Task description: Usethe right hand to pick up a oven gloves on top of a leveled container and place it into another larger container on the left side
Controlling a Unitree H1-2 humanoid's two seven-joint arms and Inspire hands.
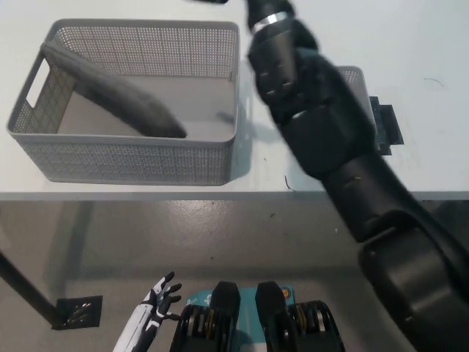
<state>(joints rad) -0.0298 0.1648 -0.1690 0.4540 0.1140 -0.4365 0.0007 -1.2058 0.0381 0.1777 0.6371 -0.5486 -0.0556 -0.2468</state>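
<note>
The grey quilted oven glove lies inside the large grey mesh basket on the left of the white table, leaning from the basket's left wall down to its floor. Nothing holds it. My black right arm stretches up across the table to the right of the basket. Its hand runs off the picture's top edge, with only a dark sliver showing. The small grey container is mostly hidden behind this arm. My white left hand rests low at the bottom left, fingers spread, holding nothing.
A black base pokes out from under the small container at the right. The table's front edge runs across the middle of the picture, with grey floor below it.
</note>
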